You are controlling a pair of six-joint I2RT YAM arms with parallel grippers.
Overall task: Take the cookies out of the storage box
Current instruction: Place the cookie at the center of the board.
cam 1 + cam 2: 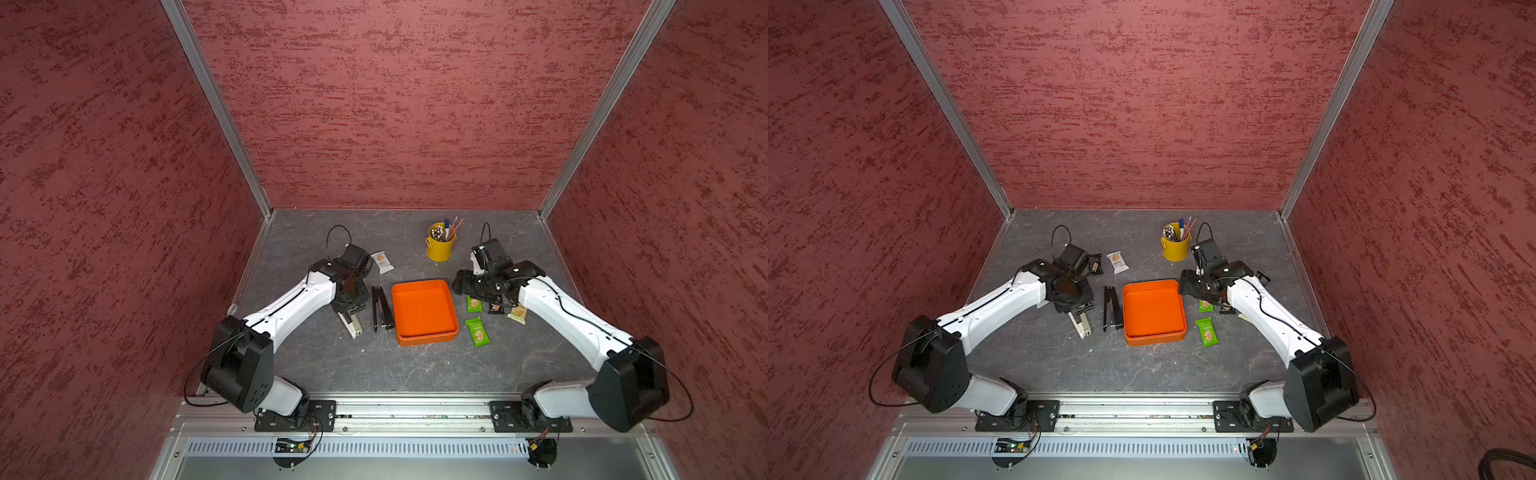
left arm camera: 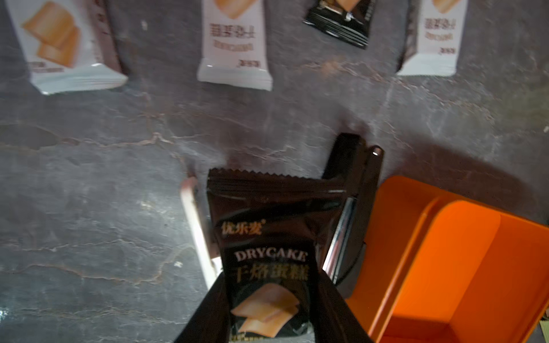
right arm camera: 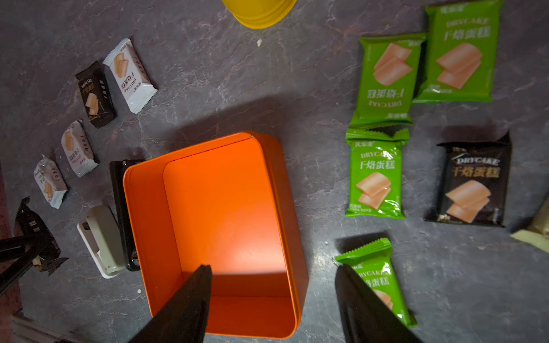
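In both top views the bent arms' wrists hide the tool ends. The storage box (image 1: 424,309) sits mid-table, with cookies (image 1: 478,331) outside it.

Left wrist view: the left gripper (image 2: 267,311) is clamped on a blurred black packet (image 2: 267,237), its bottom cut off.

Right wrist view: the right gripper (image 3: 273,267) hangs spread, one finger over the box and one covering a green packet (image 3: 375,276).

Glossy cookies (image 2: 267,237), smooth storage box (image 3: 222,208)
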